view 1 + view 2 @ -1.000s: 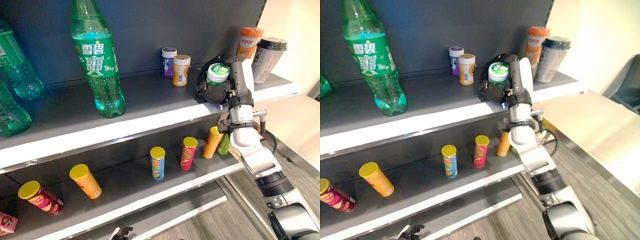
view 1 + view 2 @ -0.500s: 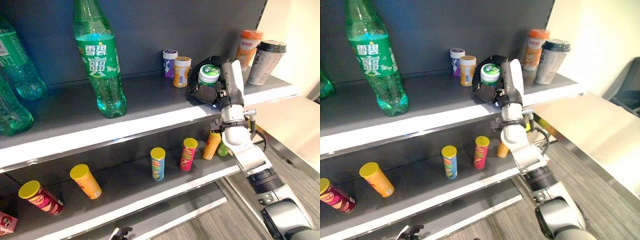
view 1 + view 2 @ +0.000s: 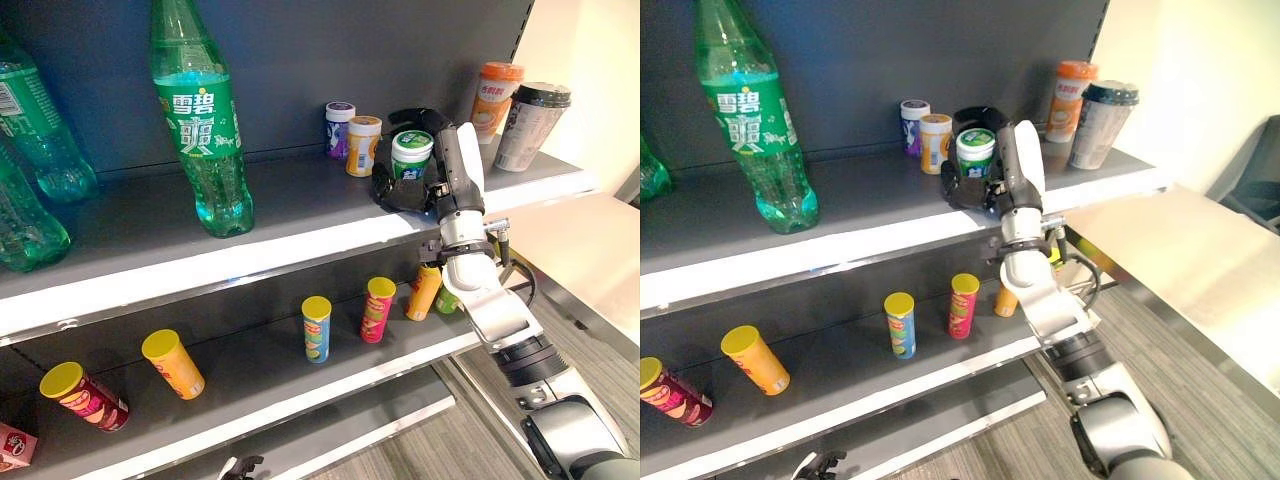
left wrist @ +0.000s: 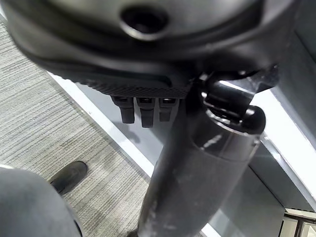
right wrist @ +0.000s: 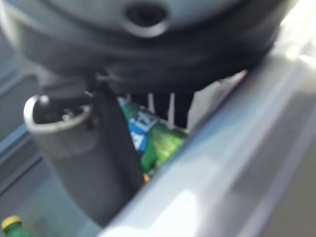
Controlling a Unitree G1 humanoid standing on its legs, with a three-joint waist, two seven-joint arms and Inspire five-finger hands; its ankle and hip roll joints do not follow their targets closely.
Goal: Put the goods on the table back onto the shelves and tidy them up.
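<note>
On the upper shelf (image 3: pixel 300 225), from the left: two green bottles at the edge of view, then a tall green bottle (image 3: pixel 203 120) upright. Further right two small jars (image 3: pixel 352 135) stand side by side at the back wall. Just right of them the right hand (image 3: pixel 420 170) rests on the shelf, its dark fingers opening round a green-and-white tub (image 3: pixel 410 153), which stands upright on the shelf surface. At the far right two cups (image 3: pixel 518 110) stand together, close to the hand

On the lower shelf (image 3: pixel 260 375), left to right: a red can (image 3: pixel 82 394) and a yellow can (image 3: pixel 172 362) upright, then a blue-green can (image 3: pixel 316 327) and a pink can (image 3: pixel 376 307) upright, and an orange can (image 3: pixel 424 290) beside the right arm

The left hand (image 4: pixel 143 111) shows in its wrist view over grey floor, fingers open, holding nothing
</note>
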